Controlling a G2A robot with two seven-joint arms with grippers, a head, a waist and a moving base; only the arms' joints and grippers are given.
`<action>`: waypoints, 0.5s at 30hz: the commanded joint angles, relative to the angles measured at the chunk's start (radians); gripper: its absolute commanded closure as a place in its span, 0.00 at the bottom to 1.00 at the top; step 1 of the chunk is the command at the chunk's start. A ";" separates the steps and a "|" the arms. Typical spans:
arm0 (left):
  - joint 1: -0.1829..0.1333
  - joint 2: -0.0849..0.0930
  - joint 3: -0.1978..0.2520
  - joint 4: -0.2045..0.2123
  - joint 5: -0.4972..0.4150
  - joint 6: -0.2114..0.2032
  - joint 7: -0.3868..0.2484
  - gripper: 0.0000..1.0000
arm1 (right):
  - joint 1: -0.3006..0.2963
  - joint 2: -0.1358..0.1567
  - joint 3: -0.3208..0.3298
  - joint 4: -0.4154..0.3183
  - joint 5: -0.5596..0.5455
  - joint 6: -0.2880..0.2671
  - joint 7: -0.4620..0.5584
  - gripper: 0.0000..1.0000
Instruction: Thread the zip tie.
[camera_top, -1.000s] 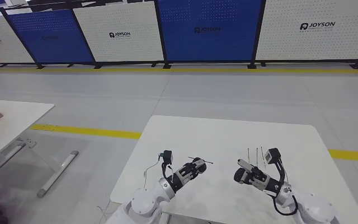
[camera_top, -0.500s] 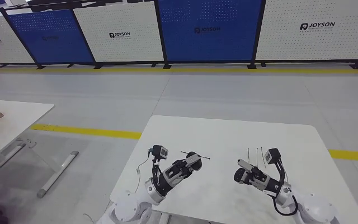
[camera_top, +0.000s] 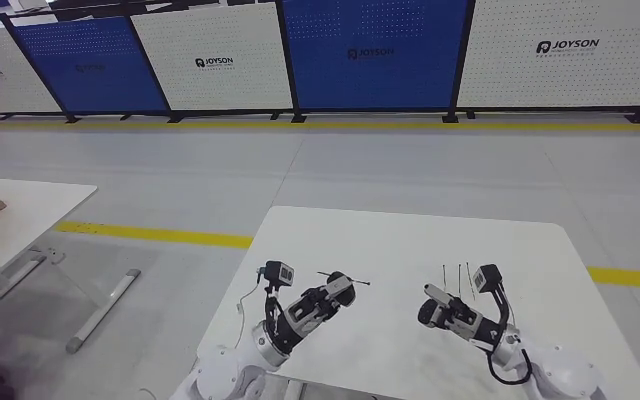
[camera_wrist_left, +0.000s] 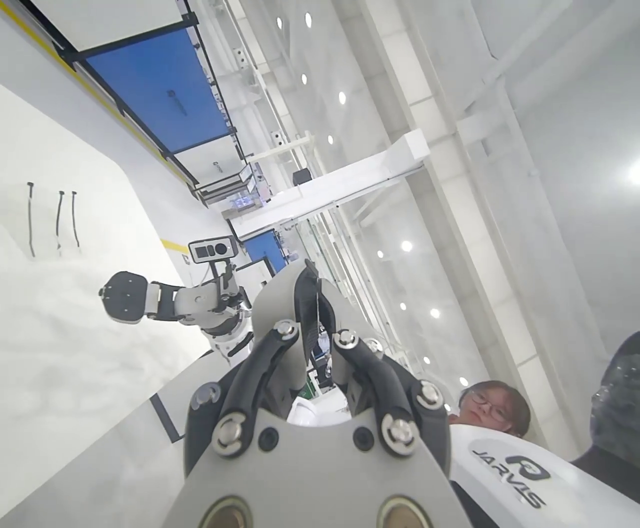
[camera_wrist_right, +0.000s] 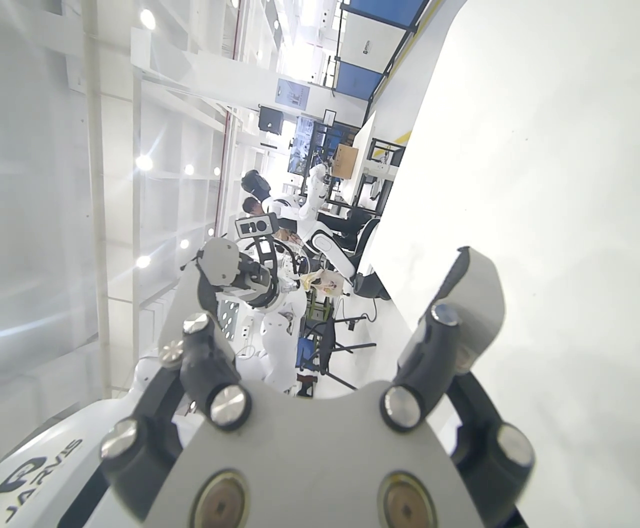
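My left gripper hovers over the white table near its front left, shut on a thin black zip tie that sticks out on both sides. In the left wrist view the fingers are pressed together on the tie, seen edge-on. My right gripper hangs well above the table, right of the middle. Its fingers stand wide apart with nothing between them. Three loose black zip ties lie side by side just beyond it, and in the left wrist view they lie on the table.
The table's left edge runs close beside my left arm. Bare tabletop stretches between the two grippers and toward the far edge. Blue and white partition panels stand across the floor well behind.
My left arm has drawn back slightly to the left with the zip tie in its grip, and its wrist has turned. The right arm and the loose ties have stayed put.
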 joint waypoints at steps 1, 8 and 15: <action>-0.009 -0.004 0.001 -0.005 0.006 0.002 0.074 1.00 | 0.003 0.005 0.020 -0.002 -0.055 -0.024 -0.004 0.00; -0.059 -0.016 0.039 -0.023 0.213 0.061 0.279 1.00 | -0.038 0.026 0.107 -0.044 -0.195 -0.048 -0.002 0.00; -0.072 -0.018 0.051 -0.016 0.258 0.083 0.303 1.00 | -0.084 0.032 0.137 -0.071 -0.153 -0.076 0.032 0.00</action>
